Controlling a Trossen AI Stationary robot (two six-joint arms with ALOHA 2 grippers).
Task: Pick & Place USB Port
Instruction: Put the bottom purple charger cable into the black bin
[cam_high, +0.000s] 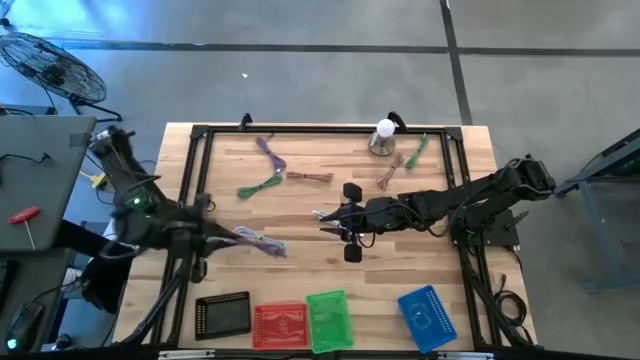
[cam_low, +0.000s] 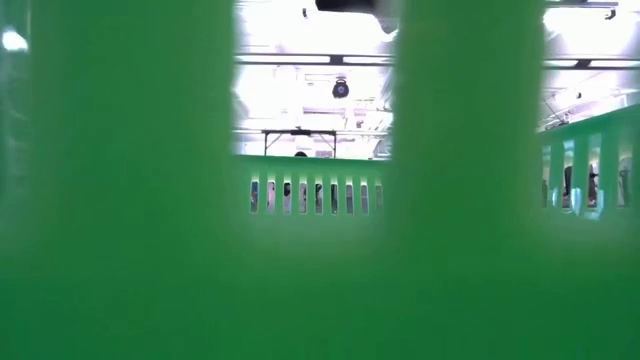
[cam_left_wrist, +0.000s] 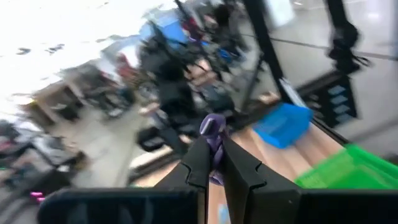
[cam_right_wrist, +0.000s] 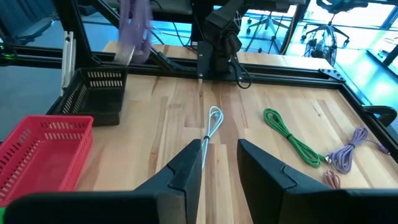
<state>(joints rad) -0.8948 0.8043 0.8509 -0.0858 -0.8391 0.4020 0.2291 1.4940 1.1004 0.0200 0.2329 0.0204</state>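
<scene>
Purple coiled cable (cam_left_wrist: 214, 127) in left hand (cam_left_wrist: 214, 167)

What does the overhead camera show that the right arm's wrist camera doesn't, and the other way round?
Only the high view shows the blue plastic basket. Only the right wrist view clearly shows the thin white wire loop on the wood at the open right gripper. Both show the red plastic basket, the black mesh basket, the coiled green cable and the purple cable held by the left gripper.
</scene>
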